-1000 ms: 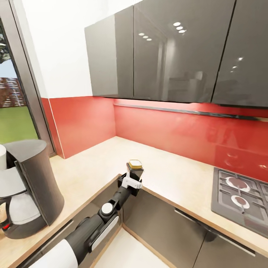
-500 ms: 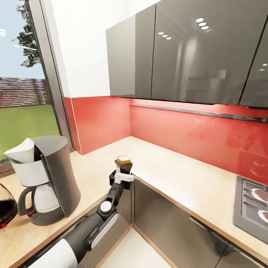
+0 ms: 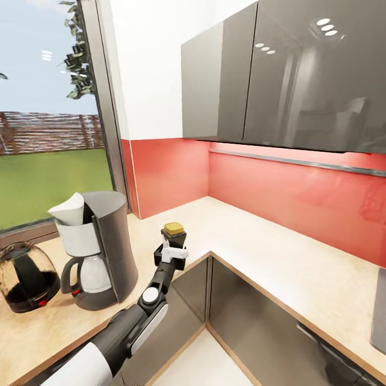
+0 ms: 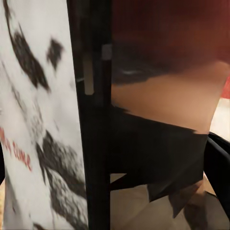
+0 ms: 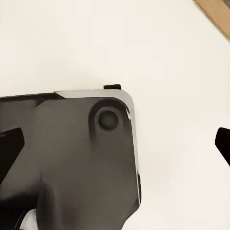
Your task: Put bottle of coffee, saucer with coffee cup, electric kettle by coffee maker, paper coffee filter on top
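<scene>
Left gripper clamped on the bottle of coffee, fingers around its dark lower body, yellow cap up, held upright above the countertop edge near the inner corner. Left wrist view: white speckled label with red lettering pressed close to the lens, dark finger alongside. Bottle looks rigid, likely glass or hard plastic, smooth and somewhat slippery, moderate weight; a mid-body grip below the cap seems right, keep it vertical. Coffee maker at 9 o'clock of the bottle, near, paper coffee filter already sitting in its top. Electric kettle further out at 9 o'clock, just beside the maker. Right gripper: dark fingertip visible at the frame edge over pale floor; spread, cannot tell.
</scene>
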